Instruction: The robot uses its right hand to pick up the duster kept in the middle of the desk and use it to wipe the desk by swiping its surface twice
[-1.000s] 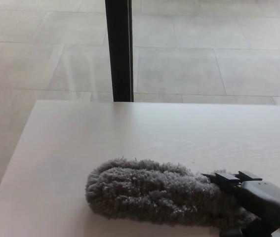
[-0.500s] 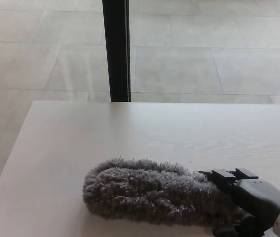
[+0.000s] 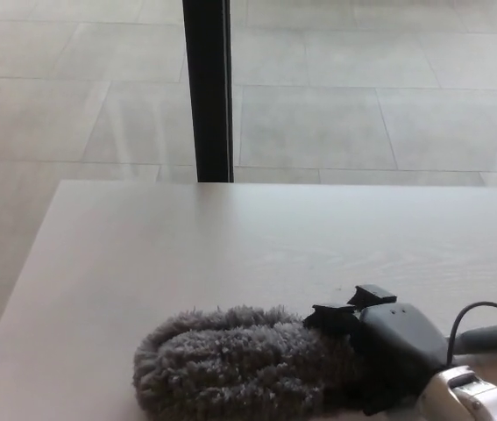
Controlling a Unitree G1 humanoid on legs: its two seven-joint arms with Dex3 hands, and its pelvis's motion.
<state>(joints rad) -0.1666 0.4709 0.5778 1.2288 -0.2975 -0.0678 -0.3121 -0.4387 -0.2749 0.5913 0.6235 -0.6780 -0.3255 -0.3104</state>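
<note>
A grey fluffy duster (image 3: 230, 364) lies on the pale wooden desk (image 3: 230, 246) near its front edge, left of centre. My right hand (image 3: 379, 338) comes in from the lower right. It is shut on the duster's right end, its black fingers pressed into the fluff. A silver wrist part (image 3: 472, 396) and a black cable (image 3: 476, 316) show behind it. The duster's lower edge is cut off by the picture's bottom. My left hand does not show.
The desk's left edge (image 3: 24, 281) runs diagonally, with a drop to the tiled floor (image 3: 73, 105) beyond. A black vertical post (image 3: 207, 88) stands behind the desk's far edge.
My right hand has moved to the left and a little farther onto the desk, dragging the duster leftward and toward the front edge. More of the hand and its cable now show.
</note>
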